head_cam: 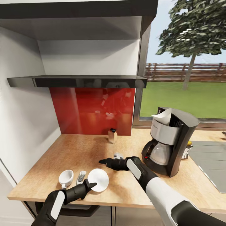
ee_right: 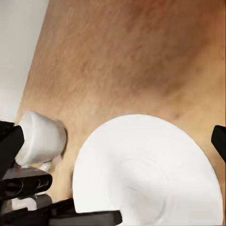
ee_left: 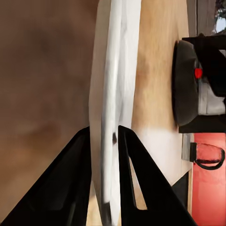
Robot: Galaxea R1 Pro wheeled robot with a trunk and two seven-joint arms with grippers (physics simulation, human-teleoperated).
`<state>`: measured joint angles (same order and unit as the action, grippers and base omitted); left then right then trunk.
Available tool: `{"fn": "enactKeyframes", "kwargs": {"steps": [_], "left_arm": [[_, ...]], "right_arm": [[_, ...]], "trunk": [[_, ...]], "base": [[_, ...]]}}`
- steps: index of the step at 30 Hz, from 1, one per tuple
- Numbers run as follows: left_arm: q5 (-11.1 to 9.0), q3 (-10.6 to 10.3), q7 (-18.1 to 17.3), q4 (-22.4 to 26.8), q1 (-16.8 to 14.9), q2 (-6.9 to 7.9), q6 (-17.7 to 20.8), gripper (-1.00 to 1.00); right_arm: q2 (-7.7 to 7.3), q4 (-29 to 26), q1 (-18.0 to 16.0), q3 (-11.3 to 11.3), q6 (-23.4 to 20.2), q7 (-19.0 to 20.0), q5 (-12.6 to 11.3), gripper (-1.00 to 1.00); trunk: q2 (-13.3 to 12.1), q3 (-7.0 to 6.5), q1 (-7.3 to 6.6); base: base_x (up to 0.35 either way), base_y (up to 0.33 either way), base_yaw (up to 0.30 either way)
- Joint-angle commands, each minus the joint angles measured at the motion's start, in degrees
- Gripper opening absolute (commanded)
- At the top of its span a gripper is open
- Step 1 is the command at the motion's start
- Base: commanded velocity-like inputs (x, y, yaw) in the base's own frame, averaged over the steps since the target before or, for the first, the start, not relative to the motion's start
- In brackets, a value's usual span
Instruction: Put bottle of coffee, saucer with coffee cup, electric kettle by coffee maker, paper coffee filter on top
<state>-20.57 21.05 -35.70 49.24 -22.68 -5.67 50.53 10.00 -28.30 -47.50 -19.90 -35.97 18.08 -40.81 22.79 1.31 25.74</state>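
My left jaws (head_cam: 91,185) pinched the rim of the saucer (head_cam: 98,180) near the desk's (head_cam: 78,150) front edge. The cup (head_cam: 66,177) stood upright just left of it, a small grey object (head_cam: 81,176) between them. My right jaws (head_cam: 105,162) hovered just beyond the saucer; how far apart they stood I couldn't tell. To the right stood the coffee maker (head_cam: 169,141), a filter (head_cam: 164,117) on top. A small bottle (head_cam: 112,135) stood by the red backsplash (head_cam: 92,110).
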Motion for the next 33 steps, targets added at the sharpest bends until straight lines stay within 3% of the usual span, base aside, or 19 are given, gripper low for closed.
{"fn": "enactKeyframes", "kwargs": {"steps": [1,7,10,11,18,26,29,33], "left_arm": [[0.27,0.16,-0.39,0.03,-0.04,0.05,0.31,-1.00],[0.23,0.07,-0.72,-0.02,-0.01,0.27,0.44,-1.00],[0.27,0.06,-3.06,0.02,-0.07,0.38,0.45,-1.00],[0.27,-0.03,-3.57,0.06,-0.08,0.39,0.50,-1.00],[0.27,0.02,-4.34,0.24,-0.21,0.45,0.64,-1.00],[0.31,-0.25,-13.45,0.24,-0.14,2.33,1.00,-1.00],[0.35,-0.36,-16.29,0.24,0.32,3.14,1.05,-1.00],[0.41,-0.47,-20.87,0.24,0.83,5.26,1.06,-1.00]], "right_arm": [[0.00,-1.75,-0.05,0.10,-0.24,0.13,0.21,1.00],[0.00,-6.05,-0.05,0.20,-0.41,0.03,0.21,1.00],[0.00,-7.91,-0.05,0.19,-0.41,0.06,0.21,1.00],[0.00,-10.96,-0.05,0.00,-0.52,0.07,0.21,1.00],[0.00,-11.80,-0.05,-0.05,-0.72,0.13,0.14,1.00],[-0.03,-13.20,-0.05,-0.04,-4.78,0.29,-0.03,1.00],[-0.20,-13.46,-0.05,-0.05,-6.53,0.29,-1.09,1.00],[-0.24,-13.60,-0.05,-0.07,-8.30,0.36,-2.22,1.00]], "trunk": [[0.13,0.14,0.04],[0.13,0.14,0.04],[0.13,0.14,0.04],[0.13,0.14,0.04],[0.13,0.14,0.04],[0.13,0.14,0.04],[0.13,0.14,0.04],[0.13,0.14,0.04]], "base": [[-0.080,0.000,0.000],[-0.246,0.000,0.000],[-0.323,0.000,0.000],[-0.328,0.014,0.000],[-0.328,0.063,0.000],[-0.318,0.078,0.000],[-0.112,0.026,0.000],[-0.017,0.004,0.000]]}}
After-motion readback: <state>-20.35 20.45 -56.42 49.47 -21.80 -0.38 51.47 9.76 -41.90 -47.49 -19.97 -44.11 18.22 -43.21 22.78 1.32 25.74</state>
